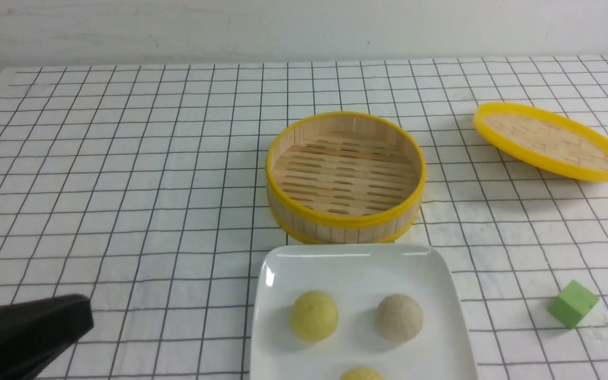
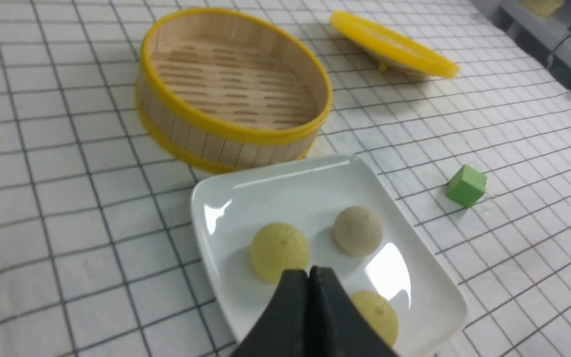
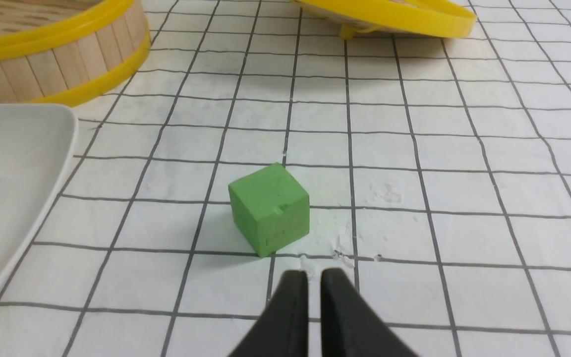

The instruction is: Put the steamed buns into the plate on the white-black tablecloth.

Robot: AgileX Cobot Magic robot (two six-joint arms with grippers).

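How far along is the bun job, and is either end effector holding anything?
Not done yet, by the look of it: all three steamed buns sit on the plate, and the bamboo steamer basket is empty. In hand: nothing. The left end effector is shut; the right end effector, slightly parted, faces the green cube. Left: all three buns, to go into the basket.

Three steamed buns point(image 1: 314, 315) on the plate point(image 1: 357, 264) at lower centre, steamer basket point(image 1: 345, 178) just behind, lid point(image 1: 549, 140) upper right, cube point(image 1: 572, 303) lower right.

Bare tablecloth point(image 1: 124, 174) left of the steamer basket point(image 1: 345, 174); green cube point(image 1: 573, 303) right of the plate point(image 1: 357, 264).
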